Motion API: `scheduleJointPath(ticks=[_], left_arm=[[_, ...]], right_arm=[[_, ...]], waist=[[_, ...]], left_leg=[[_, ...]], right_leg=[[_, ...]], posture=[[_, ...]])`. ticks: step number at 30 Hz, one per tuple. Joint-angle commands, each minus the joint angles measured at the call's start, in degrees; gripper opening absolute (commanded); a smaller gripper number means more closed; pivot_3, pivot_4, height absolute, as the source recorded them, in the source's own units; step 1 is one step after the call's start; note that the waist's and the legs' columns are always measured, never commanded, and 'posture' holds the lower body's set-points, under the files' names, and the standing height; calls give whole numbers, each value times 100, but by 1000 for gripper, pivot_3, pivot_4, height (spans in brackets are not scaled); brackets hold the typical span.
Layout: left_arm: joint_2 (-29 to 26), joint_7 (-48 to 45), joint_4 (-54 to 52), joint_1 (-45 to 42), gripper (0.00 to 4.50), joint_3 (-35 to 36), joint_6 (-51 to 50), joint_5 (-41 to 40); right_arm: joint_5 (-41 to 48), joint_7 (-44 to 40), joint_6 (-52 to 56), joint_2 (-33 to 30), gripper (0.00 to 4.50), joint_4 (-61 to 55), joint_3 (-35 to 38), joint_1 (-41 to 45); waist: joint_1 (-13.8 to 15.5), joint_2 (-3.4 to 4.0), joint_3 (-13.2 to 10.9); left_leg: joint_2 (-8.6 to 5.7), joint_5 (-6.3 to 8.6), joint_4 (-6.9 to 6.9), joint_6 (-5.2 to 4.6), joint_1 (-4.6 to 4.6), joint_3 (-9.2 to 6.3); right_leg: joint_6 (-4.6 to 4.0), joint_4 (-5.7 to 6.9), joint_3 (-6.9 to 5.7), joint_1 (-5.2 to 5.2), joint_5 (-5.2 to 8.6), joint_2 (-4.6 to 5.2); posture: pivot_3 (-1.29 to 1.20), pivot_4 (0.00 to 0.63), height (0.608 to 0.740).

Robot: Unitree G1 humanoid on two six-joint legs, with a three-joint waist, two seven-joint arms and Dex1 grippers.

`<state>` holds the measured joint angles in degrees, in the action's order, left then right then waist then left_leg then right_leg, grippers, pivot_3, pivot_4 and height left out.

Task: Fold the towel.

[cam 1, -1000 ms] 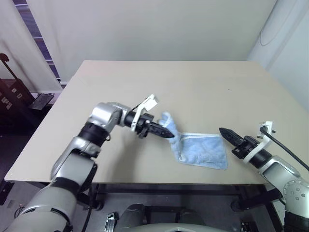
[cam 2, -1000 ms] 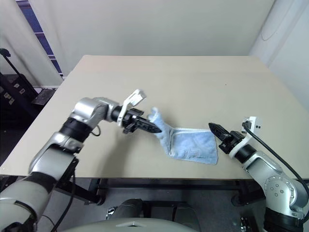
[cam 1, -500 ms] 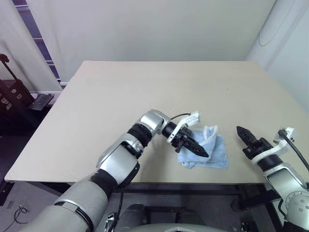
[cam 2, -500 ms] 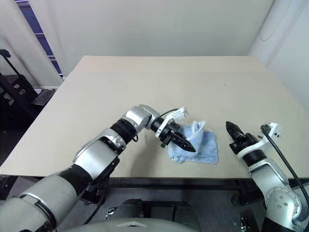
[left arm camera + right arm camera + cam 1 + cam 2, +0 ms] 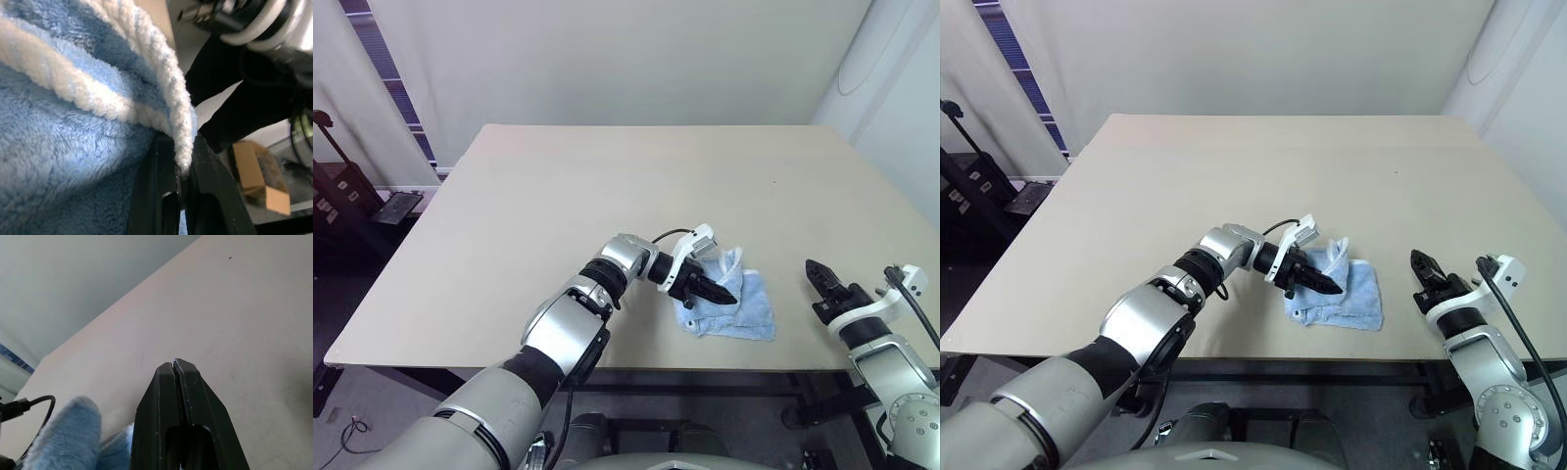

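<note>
One towel (image 5: 732, 307) is all you have to work with, and it lies near the front edge of the table (image 5: 558, 196), a little toward your right side. It is already doubled into a compact pad, with one whitish-hemmed edge standing up in a loose ridge on the side facing the left arm.

Your left gripper (image 5: 722, 291) reaches across over the towel, pointing toward the right arm, and its two fingers are pinched on that raised hem. The left wrist view shows the hem (image 5: 181, 147) caught right between the black fingers (image 5: 208, 176), with the blue pile lying just beyond.

Your right gripper (image 5: 820, 274) sits beside the towel on its right, apart from it and holding nothing, jaws pressed together with no gap, pointing forward over bare table.

The relation your next move turns on: the carried edge hangs over the pad, and the pad's far edge lies toward the right gripper. The left arm is the one in contact, so it looks best placed to lay the hem down flush.

Count: one towel, two grippers, one table. The tabletop beyond carries nothing else.
</note>
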<state>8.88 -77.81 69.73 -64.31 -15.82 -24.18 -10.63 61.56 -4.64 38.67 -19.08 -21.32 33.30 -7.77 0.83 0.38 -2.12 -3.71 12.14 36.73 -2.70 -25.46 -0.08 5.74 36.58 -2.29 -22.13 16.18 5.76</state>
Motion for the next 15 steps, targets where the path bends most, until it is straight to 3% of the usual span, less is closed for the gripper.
scheduleJointPath(ticks=[1, 12, 13, 15], left_arm=[[723, -485, -167, -248, 23, 90, -145, -10], [1116, 142, -59, 35, 23, 90, -6, 233], [1136, 123, -70, 49, 556, 113, -7, 205], [1160, -69, -123, 29, 1164, 145, -150, 121]], right_arm=[[-44, 46, -132, 10, 0, -76, -52, 102], [-131, 118, -84, -90, 0, -6, -159, 203], [-139, 115, -83, -94, 0, -7, -159, 201], [-174, 106, -87, -95, 0, 11, -161, 216]], waist=[[-1, 1, 0], [1, 1, 0], [0, 1, 0], [-2, 1, 0]], left_leg=[[0, 0, 4, 0, 0, 0], [2, 2, 19, -1, -2, -2], [2, 2, 20, -1, -2, -2], [2, 2, 23, 0, -2, -1]], right_leg=[[0, 0, 0, 1, 0, 0], [2, 14, 0, 2, -1, 1], [2, 16, 0, 1, -1, 1], [2, 20, 0, 1, -1, 1]], posture=[[0, 0, 722], [0, 0, 722], [0, 0, 722], [0, 0, 722]])
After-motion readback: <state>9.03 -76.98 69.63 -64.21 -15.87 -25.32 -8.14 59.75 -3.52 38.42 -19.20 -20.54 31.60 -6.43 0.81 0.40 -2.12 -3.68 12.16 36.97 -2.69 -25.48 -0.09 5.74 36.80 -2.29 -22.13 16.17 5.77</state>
